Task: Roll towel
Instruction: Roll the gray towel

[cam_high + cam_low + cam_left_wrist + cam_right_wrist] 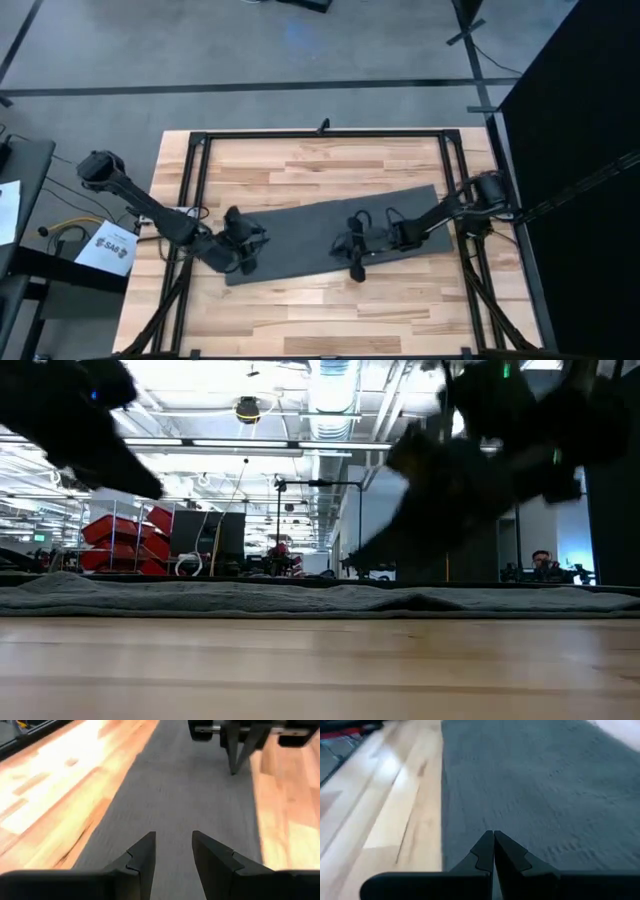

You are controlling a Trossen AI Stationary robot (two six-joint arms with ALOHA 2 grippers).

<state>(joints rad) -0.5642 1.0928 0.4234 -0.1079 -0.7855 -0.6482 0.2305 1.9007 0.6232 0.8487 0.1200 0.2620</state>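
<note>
Currently | towel [320, 232] flat and unrolled on desk [300, 310], long axis left-to-right, slightly slanted | left gripper [243, 243] over towel's left short end, fingers [142, 857] parted, holding nothing | right gripper [357, 250] mid-towel near front edge, fingers [485, 851] pinched together | judgement: left arm nearer the end to start rolling.

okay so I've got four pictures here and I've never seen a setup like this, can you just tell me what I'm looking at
It is a robot with two dark arms working at a wooden table. One picture looks straight down, one looks level across the tabletop, and two come from cameras on the arms' wrists. A dark grey towel lies flat and unrolled on the table. The left gripper sits over the towel's left end with fingers open. The right gripper is near the towel's middle, fingers shut. Neither holds anything.
</note>
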